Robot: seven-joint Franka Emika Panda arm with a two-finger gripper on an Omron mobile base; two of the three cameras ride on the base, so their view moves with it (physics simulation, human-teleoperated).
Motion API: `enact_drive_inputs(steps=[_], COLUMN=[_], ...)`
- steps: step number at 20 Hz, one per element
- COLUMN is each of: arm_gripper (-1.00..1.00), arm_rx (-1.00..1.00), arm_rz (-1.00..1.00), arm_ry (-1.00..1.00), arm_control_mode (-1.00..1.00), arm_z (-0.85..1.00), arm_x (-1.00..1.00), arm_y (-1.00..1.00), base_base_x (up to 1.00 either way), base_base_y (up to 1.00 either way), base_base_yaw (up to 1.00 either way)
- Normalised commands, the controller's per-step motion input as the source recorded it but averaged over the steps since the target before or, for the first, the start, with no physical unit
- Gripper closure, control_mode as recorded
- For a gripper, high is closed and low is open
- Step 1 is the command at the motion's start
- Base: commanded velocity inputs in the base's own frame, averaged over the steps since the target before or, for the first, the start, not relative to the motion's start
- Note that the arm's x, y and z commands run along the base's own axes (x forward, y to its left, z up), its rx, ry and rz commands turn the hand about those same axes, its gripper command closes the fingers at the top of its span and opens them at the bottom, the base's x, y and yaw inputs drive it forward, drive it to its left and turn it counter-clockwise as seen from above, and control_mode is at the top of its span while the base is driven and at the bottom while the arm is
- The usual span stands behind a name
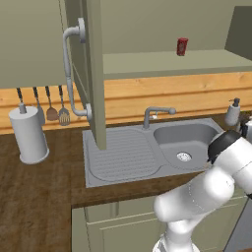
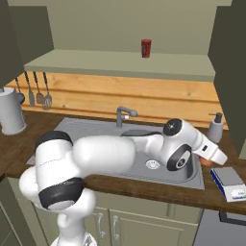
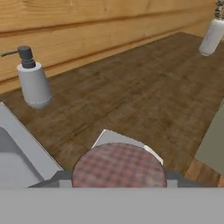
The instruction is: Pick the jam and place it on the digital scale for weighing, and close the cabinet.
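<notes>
The jam point(image 1: 249, 122) is barely visible at the right edge of the left base view, so the grip cannot be judged there. The cabinet point(image 1: 93, 74) door stands open, edge-on, far to the left of the jaws, with a red can point(image 1: 182, 47) on its shelf. Closing it is the step not yet done

In the right base view the jam point(image 2: 206, 162) peeps out orange at the tip of the hand, over the counter just past the sink point(image 2: 194, 180) rim. The digital scale point(image 2: 230, 181) lies near, to the right of and below the jaws. A soap dispenser point(image 2: 215, 127) stands behind them, and nothing lies on the counter between the jaws and the scale

In the hand view the jam point(image 3: 119, 168) sits between the tips of the gripper point(image 3: 119, 178), whose jaws are part closed, one against each side of the lid. I judge it held. Just beyond it shows a pale slab corner, probably the digital scale point(image 3: 109, 138). The carry looks nearly done. Next comes a short move over the platform and a level lowering before release, keeping off its near edge
</notes>
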Motion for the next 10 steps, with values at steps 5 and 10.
enact_drive_inputs(steps=[5,10], arm_gripper=[1.0,1.0], arm_rx=[0.0,0.0], arm_rz=[0.0,0.0], arm_ry=[-0.09,0.04], arm_control_mode=[-1.0,-1.0], arm_z=[-0.42,-0.12], arm_x=[0.0,0.0], arm_y=[-0.31,-0.44], base_base_x=[0.0,0.0], base_base_y=[0.0,0.0], base_base_yaw=[0.0,0.0])
